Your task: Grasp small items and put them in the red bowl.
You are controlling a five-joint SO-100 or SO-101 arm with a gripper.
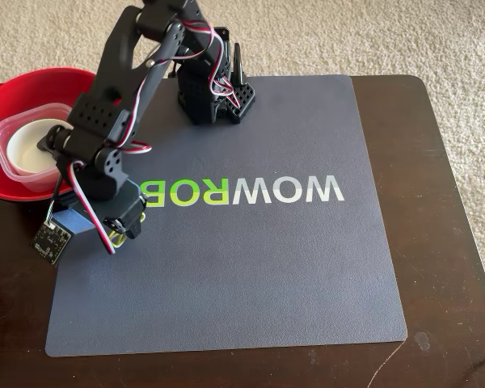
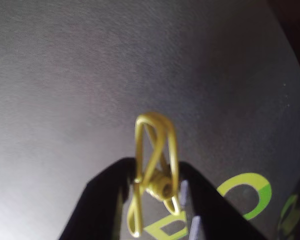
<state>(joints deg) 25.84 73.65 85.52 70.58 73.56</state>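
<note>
Thin yellow-green wire clip [image 2: 155,165], looped and glossy, pinched between black jaws.

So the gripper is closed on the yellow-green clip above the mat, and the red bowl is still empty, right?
Not empty. The fixed view shows the red bowl already holding the clear container and small white bowl. The gripper does hold the yellow-green clip above the mat.
</note>
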